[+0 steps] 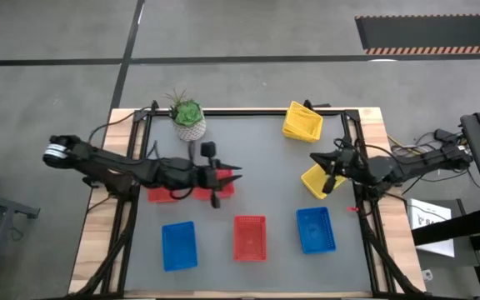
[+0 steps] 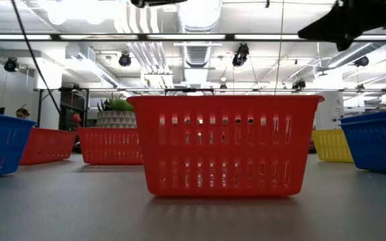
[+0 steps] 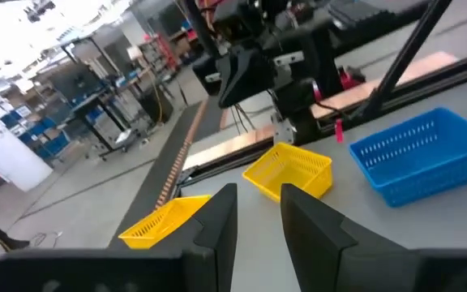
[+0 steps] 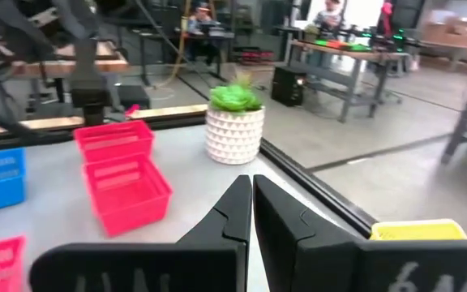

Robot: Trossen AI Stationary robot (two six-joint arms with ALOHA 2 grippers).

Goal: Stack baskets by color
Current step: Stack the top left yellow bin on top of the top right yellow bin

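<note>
My left gripper (image 1: 235,172) hangs open over the middle of the table with nothing between its fingers (image 3: 258,212). Below its arm stand two red baskets (image 1: 167,194) (image 1: 222,185), side by side. My right gripper (image 1: 317,158) is shut and empty, above a yellow basket (image 1: 318,181) at the table's right side. Two more yellow baskets (image 1: 302,122), one stacked tilted in the other, stand at the far right. Along the near side stand a blue basket (image 1: 179,246), a red basket (image 1: 250,237) and a second blue basket (image 1: 315,229). All the baskets rest on the grey table.
A green plant in a white pot (image 1: 188,119) stands at the far edge, left of the middle. A black frame rail (image 1: 248,112) runs around the grey table top. Bare table shows in the middle between the two grippers.
</note>
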